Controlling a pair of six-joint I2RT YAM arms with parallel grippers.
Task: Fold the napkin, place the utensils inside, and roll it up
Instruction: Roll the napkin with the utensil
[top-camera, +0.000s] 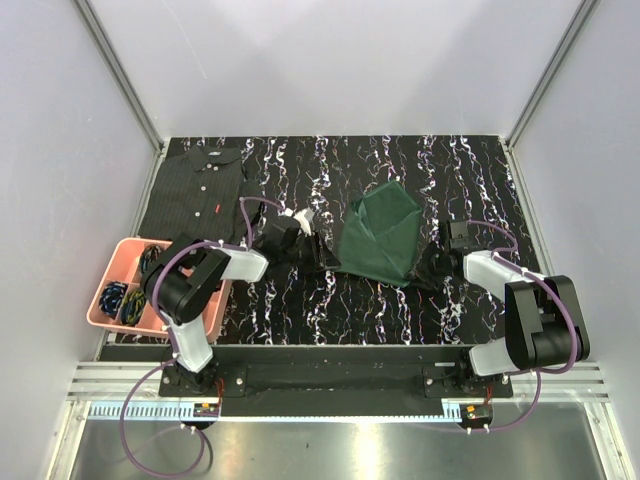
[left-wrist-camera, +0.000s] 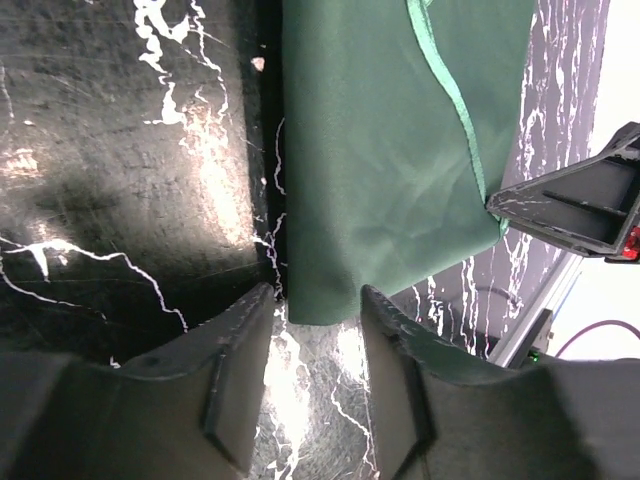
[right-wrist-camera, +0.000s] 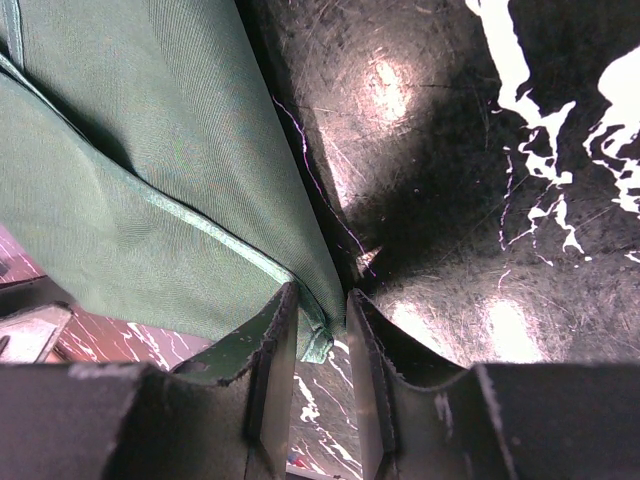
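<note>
The dark green napkin (top-camera: 380, 235) lay folded in overlapping layers on the black marbled surface (top-camera: 300, 300), right of centre, its near edge running between the two arms. The left fingers (top-camera: 325, 257) were down at the napkin's near left corner. In the left wrist view these fingers (left-wrist-camera: 250, 330) stood well apart, with the corner of the cloth (left-wrist-camera: 380, 150) lying in the gap, touched by neither. The right fingers (top-camera: 436, 265) sat at the near right corner. Seen from the right wrist, those fingers (right-wrist-camera: 280, 330) were drawn nearly together, the hemmed tip of the napkin (right-wrist-camera: 130, 180) in the narrow slot between them; whether they actually pinched it could not be told. A dark pinstriped shirt (top-camera: 195, 185) lay at the far left, a pink tray (top-camera: 112, 270) nearer.
</note>
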